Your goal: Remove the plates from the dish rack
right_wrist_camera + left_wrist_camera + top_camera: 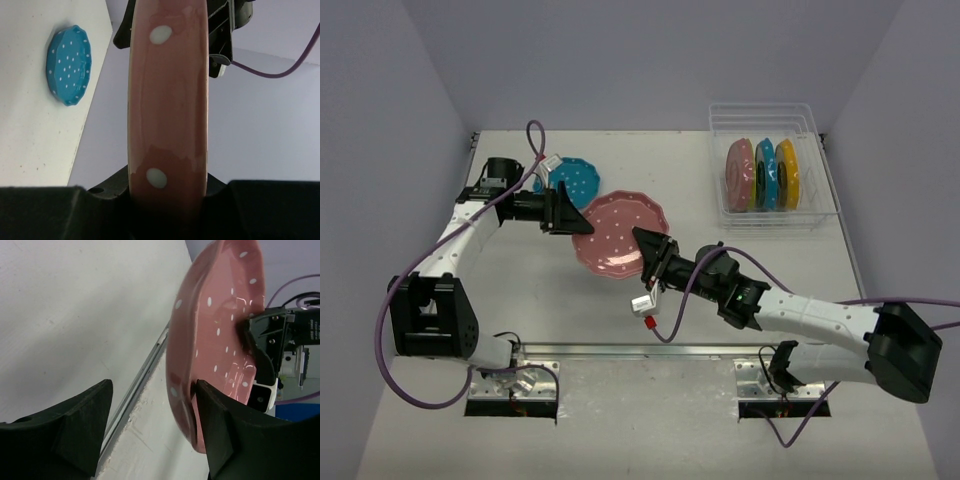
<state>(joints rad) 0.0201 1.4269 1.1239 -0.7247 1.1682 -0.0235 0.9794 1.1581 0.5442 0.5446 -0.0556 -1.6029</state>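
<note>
Right hand is clamped on the near rim of a glossy pink round scalloped plate with white dots. The rim is pinched between both fingers and shows edge-on in the right wrist view. That pink plate is held face up over mid white bench, clear of the surface. Left hand is at the plate's left rim with fingers apart and not gripping. In the left wrist view the rim lies right against the inner side of one finger, while the other finger is off it.

A blue round scalloped plate with white dots lies flat on the bench behind the left hand. The clear plastic ribbed dish rack stands at the far right corner, well apart from both hands. Three plates stand on edge in it, side by side: pink dotted plate, blue dotted plate, orange-yellow plate.
</note>
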